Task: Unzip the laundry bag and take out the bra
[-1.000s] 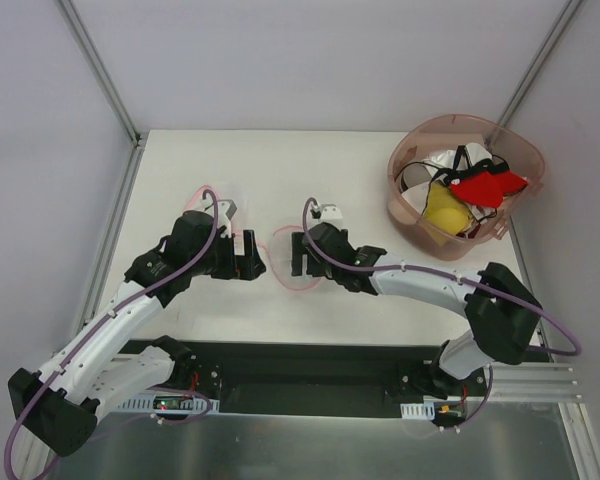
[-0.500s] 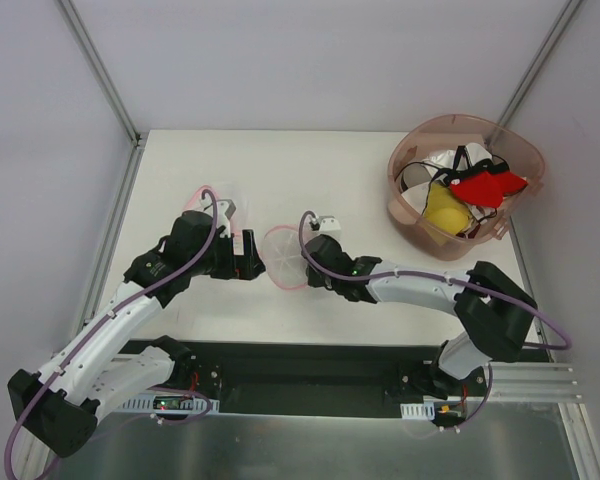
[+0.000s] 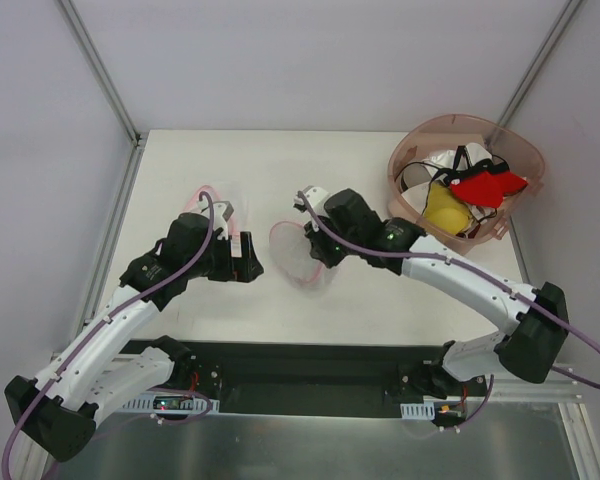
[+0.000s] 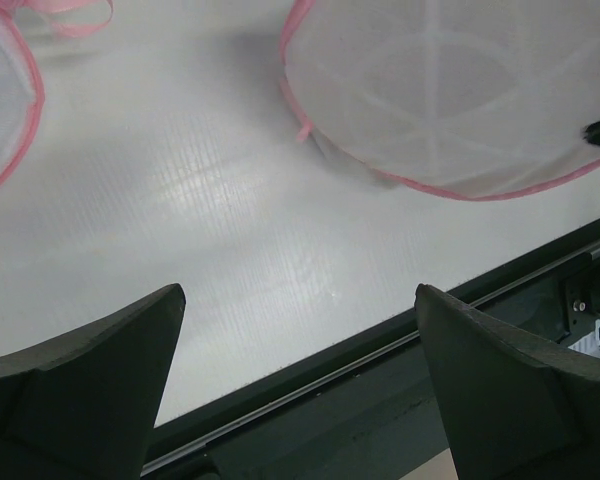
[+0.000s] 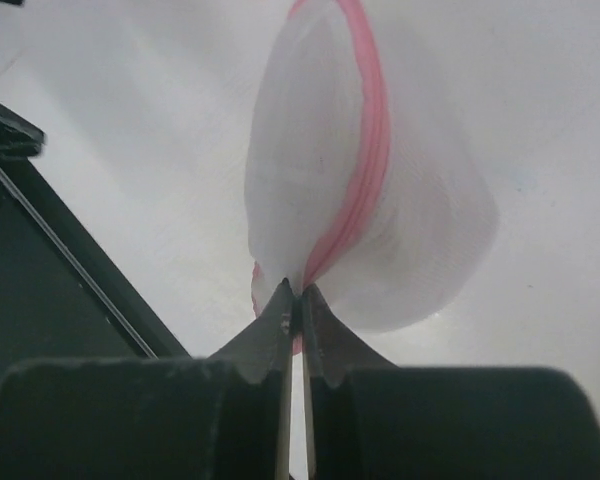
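Nearest the bases, the left gripper [image 4: 295, 293] hung empty with its fingers spread wide over the table [image 3: 400, 300], just beside the laundry bag [image 3: 296, 254] at mid-table, whose pink rim the right gripper [image 5: 293, 292] pinched tightly, the basket [image 3: 408, 215] farther right.

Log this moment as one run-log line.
right gripper: jaws shut on laundry bag rim | left gripper: jaws open, empty, clear of bag

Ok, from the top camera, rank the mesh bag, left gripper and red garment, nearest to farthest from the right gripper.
1. Mesh bag, pinched in the right gripper.
2. Left gripper, just left of it.
3. Red garment, in the basket, back right.
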Controlling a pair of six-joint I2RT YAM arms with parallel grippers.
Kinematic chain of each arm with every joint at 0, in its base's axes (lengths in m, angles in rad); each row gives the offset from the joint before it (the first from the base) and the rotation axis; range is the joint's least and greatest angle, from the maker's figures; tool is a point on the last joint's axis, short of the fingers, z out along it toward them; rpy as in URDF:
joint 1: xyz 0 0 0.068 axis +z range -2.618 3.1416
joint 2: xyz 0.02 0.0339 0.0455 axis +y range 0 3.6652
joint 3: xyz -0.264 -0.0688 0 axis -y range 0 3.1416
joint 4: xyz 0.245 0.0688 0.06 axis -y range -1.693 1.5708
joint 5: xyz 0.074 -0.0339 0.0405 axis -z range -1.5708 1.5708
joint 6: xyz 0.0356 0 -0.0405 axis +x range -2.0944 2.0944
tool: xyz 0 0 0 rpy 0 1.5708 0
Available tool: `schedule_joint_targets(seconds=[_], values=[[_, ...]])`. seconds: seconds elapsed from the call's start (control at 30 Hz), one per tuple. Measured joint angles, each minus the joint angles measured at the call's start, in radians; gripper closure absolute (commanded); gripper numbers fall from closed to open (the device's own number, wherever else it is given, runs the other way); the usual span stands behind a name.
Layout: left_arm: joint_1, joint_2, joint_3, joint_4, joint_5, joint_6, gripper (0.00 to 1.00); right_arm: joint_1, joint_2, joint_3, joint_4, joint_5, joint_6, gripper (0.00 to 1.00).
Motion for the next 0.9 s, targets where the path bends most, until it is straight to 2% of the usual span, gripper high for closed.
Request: schedule_joint_targets(seconds=[0.03, 0.07, 0.1, 0.13, 0.27, 0.4, 0.6, 0.7, 0.8, 0.9], values=[[0.000, 0.000, 0.000, -0.002, 0.000, 0.000, 0.01, -0.031, 0.001, 0.021, -0.039, -0.039, -0.039, 0.46], [0.000, 0.000, 0.000, -0.004, 0.000, 0.000, 0.01, -0.076, 0.006, 0.037, -0.078, -0.089, -0.078, 0.25], [0.000, 0.000, 0.000, -0.006, 0.000, 0.000, 0.01, -0.108, 0.011, 0.043, -0.100, -0.111, -0.092, 0.15], [0.000, 0.000, 0.000, -0.008, 0.000, 0.000, 0.01, -0.149, 0.023, 0.045, -0.117, -0.132, -0.113, 0.09], [0.000, 0.000, 0.000, -0.011, 0.000, 0.000, 0.01, -0.281, 0.076, 0.029, -0.111, -0.135, -0.098, 0.08], [0.000, -0.002, 0.000, -0.011, 0.001, 0.003, 0.01, -0.328, 0.072, -0.043, -0.050, -0.087, 0.001, 0.11], [0.000, 0.025, 0.001, -0.011, 0.006, 0.014, 0.01, -0.301, -0.126, -0.365, 0.164, -0.040, 0.295, 0.10], [0.000, 0.080, 0.006, -0.005, 0.028, 0.015, 0.01, -0.238, -0.244, -0.532, 0.257, 0.035, 0.434, 0.09], [0.000, 0.126, 0.007, 0.015, 0.060, 0.015, 0.01, -0.175, -0.265, -0.615, 0.344, 0.094, 0.526, 0.09], [0.000, 0.161, 0.008, 0.039, 0.092, 0.015, 0.01, -0.161, -0.219, -0.635, 0.423, 0.130, 0.567, 0.12]])
